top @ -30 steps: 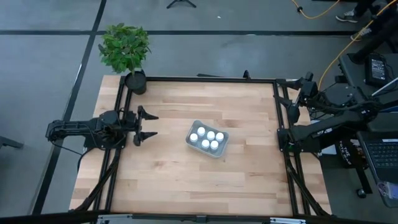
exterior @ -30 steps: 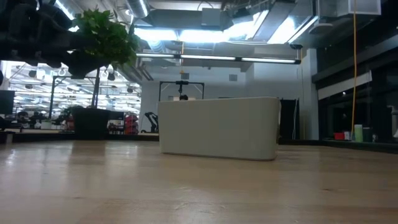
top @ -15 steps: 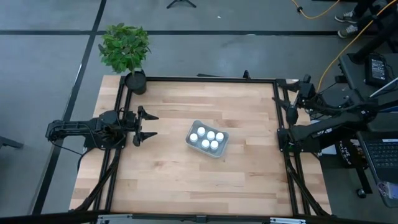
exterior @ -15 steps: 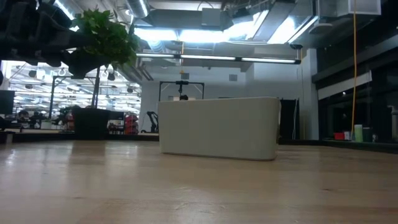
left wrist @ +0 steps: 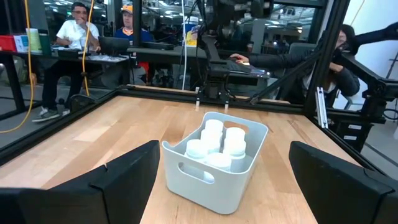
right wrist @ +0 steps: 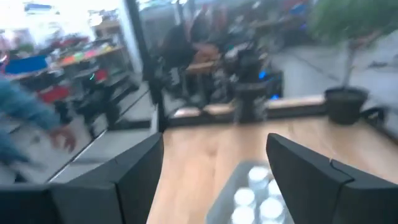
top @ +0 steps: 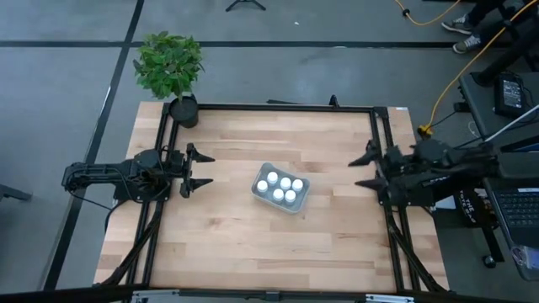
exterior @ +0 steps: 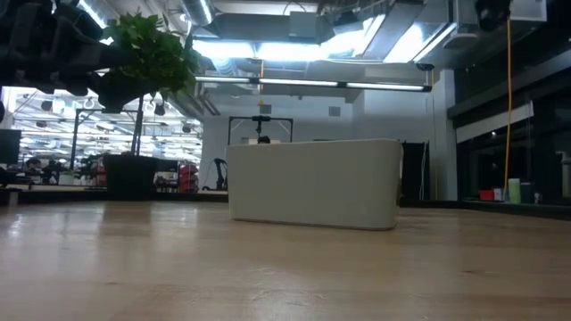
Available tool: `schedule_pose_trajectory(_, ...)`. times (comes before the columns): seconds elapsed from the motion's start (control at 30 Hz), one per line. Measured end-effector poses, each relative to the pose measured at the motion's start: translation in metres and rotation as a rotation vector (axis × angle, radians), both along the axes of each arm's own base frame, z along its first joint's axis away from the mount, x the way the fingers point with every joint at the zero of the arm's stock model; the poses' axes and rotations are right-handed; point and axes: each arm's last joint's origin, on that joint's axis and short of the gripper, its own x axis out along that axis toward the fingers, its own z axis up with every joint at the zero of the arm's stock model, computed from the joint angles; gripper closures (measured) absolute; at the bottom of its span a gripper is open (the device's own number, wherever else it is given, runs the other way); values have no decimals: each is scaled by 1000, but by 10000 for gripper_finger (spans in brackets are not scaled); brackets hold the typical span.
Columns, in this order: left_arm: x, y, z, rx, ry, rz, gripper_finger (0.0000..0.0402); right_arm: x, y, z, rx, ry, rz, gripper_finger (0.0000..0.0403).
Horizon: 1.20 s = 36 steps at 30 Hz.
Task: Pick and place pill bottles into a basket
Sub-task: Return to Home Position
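The pale grey-blue basket (top: 280, 188) rests on its base at the middle of the wooden table, with several white pill bottles (top: 280, 188) standing inside it. It also shows in the left wrist view (left wrist: 214, 163), the low view (exterior: 314, 183) and, blurred, in the right wrist view (right wrist: 258, 196). My left gripper (top: 202, 169) is open and empty near the table's left edge, pointing at the basket. My right gripper (top: 364, 171) is open and empty near the table's right edge, pointing toward the basket.
A potted plant in a black pot (top: 182, 110) stands at the table's far left corner. A black frame (top: 269, 107) runs along the table's edges. People sit and stand beyond the table in the left wrist view (left wrist: 78, 31).
My right gripper has swung from above the table's right edge, near its far right corner, to over the table near that edge, and has turned to point at the basket. My left arm and the basket have kept still.
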Motion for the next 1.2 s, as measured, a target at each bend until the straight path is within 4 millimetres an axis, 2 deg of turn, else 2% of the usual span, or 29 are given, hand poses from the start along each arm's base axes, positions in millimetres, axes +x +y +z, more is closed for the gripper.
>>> schedule_pose_trajectory(0.2,0,0,0,0,0,0,52,9,-4,-35,-47,74,-16,126)
schedule_pose_trajectory(0.57,0,0,0,0,0,0,52,9,-11,-98,-70,-45,-73,128)
schedule_pose_trajectory(0.77,0,0,0,0,0,0,52,0,-12,-112,-86,-75,-80,128)
schedule_pose_trajectory(0.9,0,0,0,0,0,0,52,-3,-12,-113,-135,-84,-83,131)
schedule_pose_trajectory(1.2,0,0,0,0,0,0,52,-3,-12,-118,-183,-36,-80,178)
